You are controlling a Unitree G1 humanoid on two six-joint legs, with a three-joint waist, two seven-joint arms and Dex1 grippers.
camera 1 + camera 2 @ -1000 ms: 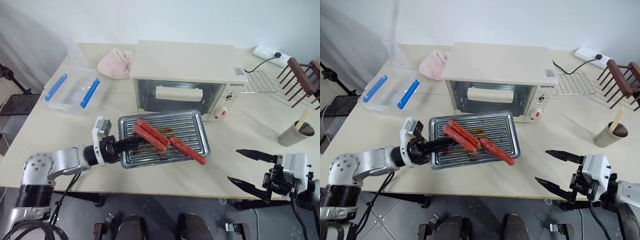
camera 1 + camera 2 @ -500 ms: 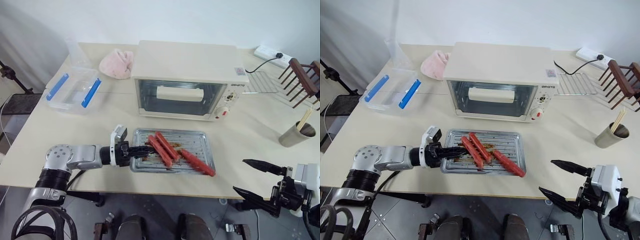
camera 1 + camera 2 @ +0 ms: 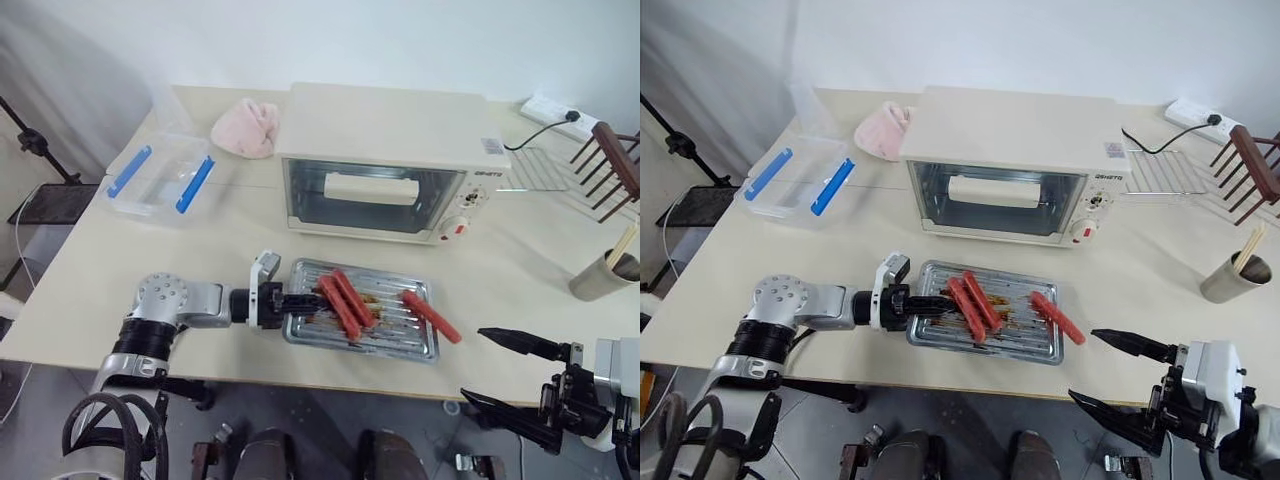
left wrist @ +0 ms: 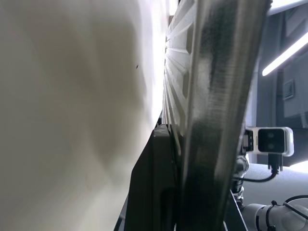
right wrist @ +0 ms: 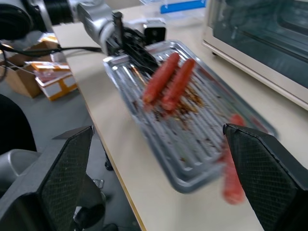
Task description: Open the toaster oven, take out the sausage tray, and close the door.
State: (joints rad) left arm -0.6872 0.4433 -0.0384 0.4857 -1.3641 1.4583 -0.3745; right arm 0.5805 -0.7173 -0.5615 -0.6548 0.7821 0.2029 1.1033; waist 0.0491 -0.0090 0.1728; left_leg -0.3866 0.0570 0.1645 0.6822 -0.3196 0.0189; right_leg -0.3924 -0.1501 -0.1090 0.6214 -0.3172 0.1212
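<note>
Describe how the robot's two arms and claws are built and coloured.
The left arm has rounded silver-grey metal segments, a black wrist and a small white camera block; black cables loop below it. The left claw has two black fingers. The right claw has two long, pointed black fingers on a white block with black wiring.

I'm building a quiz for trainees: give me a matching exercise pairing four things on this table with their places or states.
Things:
1. shiny metal sausage tray
2. cream toaster oven's glass door
3. clear plastic box with blue clips
4. pink cloth

States:
A. closed
B. left of the oven, at the table's edge
C. gripped by the left claw
D. behind the oven's left corner

Pairs: 1-C, 2-A, 3-B, 4-D
</note>
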